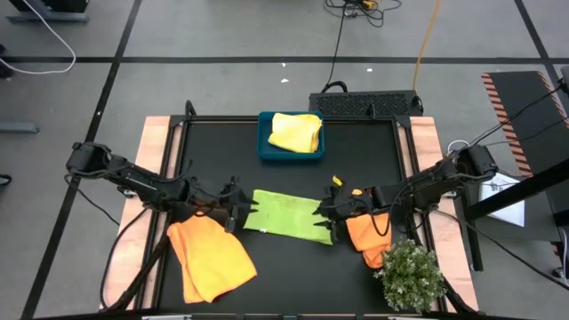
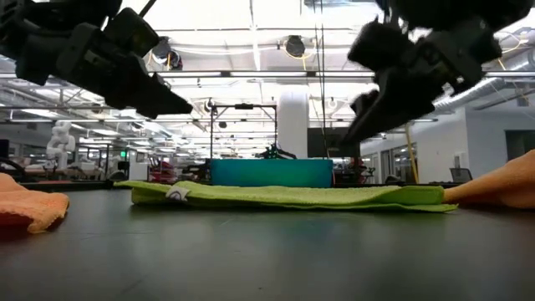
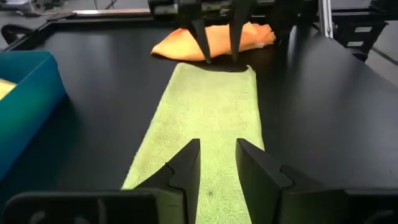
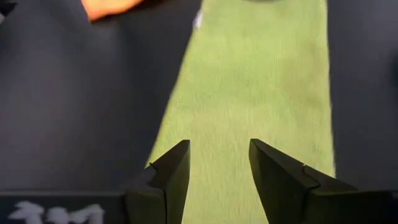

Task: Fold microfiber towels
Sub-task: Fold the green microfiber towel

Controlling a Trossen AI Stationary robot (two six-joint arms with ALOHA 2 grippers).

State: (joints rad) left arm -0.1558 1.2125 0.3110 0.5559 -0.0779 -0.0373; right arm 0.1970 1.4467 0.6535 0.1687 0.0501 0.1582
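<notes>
Green towel (image 1: pixel 286 214) flat on desk; left gripper (image 1: pixel 238 213) and right gripper (image 1: pixel 327 213) above opposite ends, jaws apart, empty; we should pinch both ends level

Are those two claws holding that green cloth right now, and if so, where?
No, nothing is held. The left gripper and right gripper hover with open fingers above opposite ends of the lime green towel, which lies folded flat on the table.

overhead, table-level and both facing wrist views share the lime green towel (image 1: pixel 286 214).
</notes>
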